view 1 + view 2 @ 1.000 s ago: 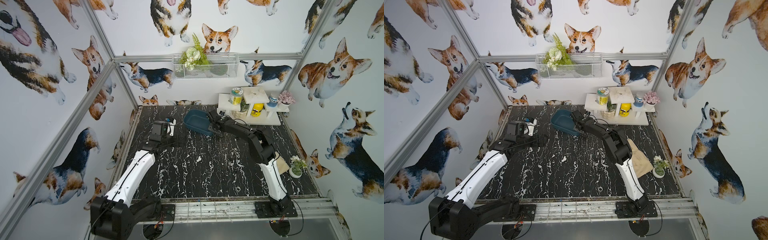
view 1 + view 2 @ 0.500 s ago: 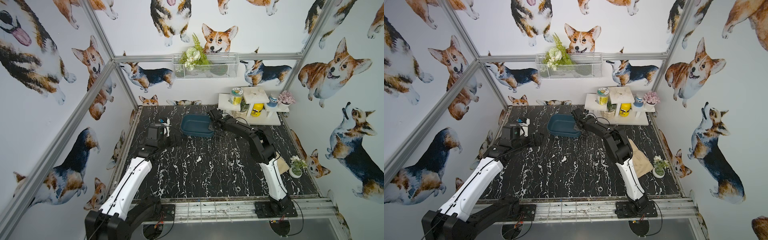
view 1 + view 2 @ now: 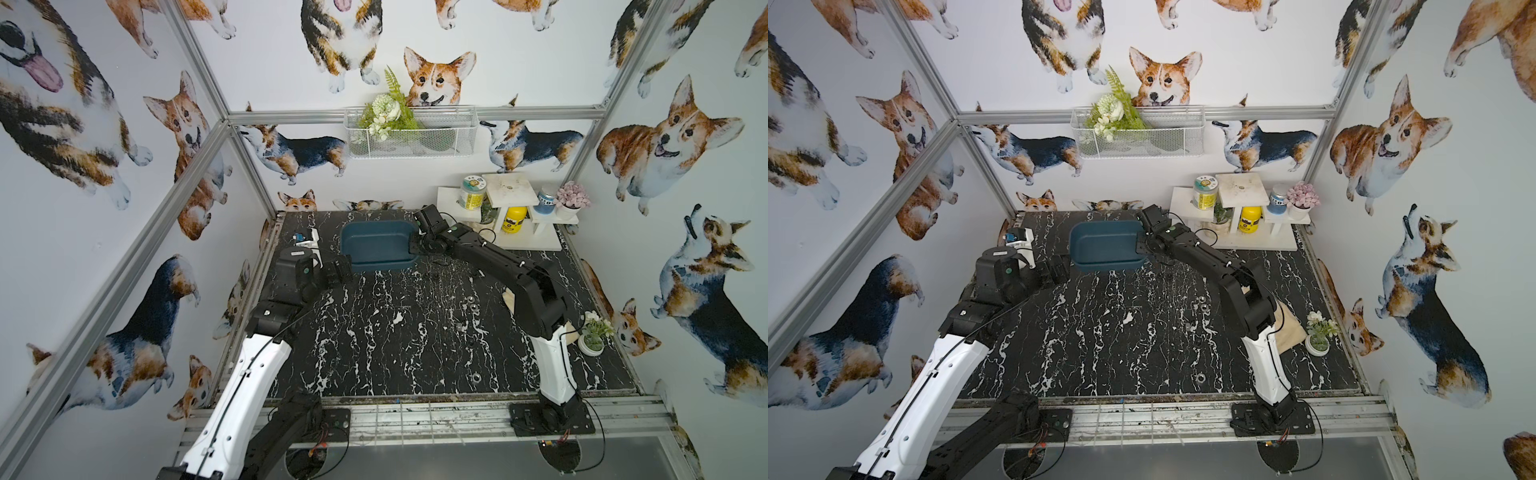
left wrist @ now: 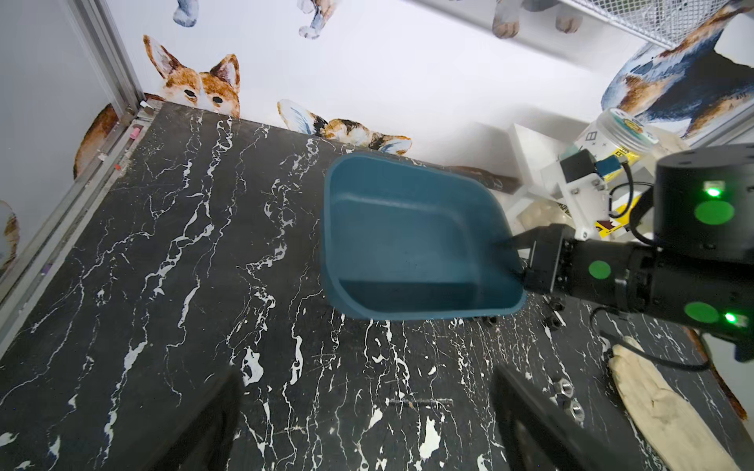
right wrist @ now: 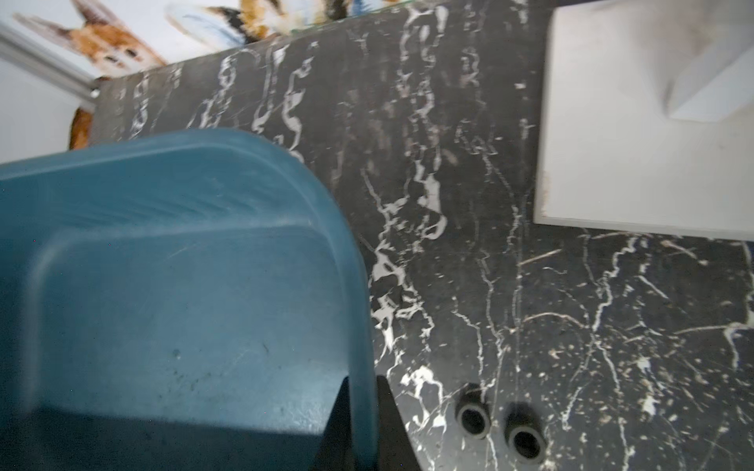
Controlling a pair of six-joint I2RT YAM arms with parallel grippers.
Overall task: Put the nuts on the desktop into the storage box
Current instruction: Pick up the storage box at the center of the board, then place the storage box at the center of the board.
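Note:
The teal storage box (image 3: 376, 245) (image 3: 1104, 247) sits at the back of the black marble desktop (image 3: 374, 332). My right gripper (image 3: 415, 246) (image 5: 363, 428) is shut on the box's right rim, one finger inside the wall and one outside. Two black nuts (image 5: 473, 416) lie on the desktop just beside those fingers. Silver nuts (image 3: 471, 303) (image 3: 1202, 303) are scattered on the right half, one near the front (image 3: 476, 377). My left gripper (image 3: 343, 270) (image 4: 367, 428) stands open in front of the box's left corner, holding nothing. The box (image 4: 408, 244) looks empty.
A white stepped shelf (image 3: 511, 216) with jars stands at the back right, close to the right wrist. A beige cloth (image 4: 673, 416) and a small potted plant (image 3: 594, 332) lie by the right edge. A white wire basket (image 3: 409, 133) hangs on the back wall.
The right gripper's jaws have closed on the box rim. The box has moved a little to the left and sits more level. The left arm has drawn back to the left.

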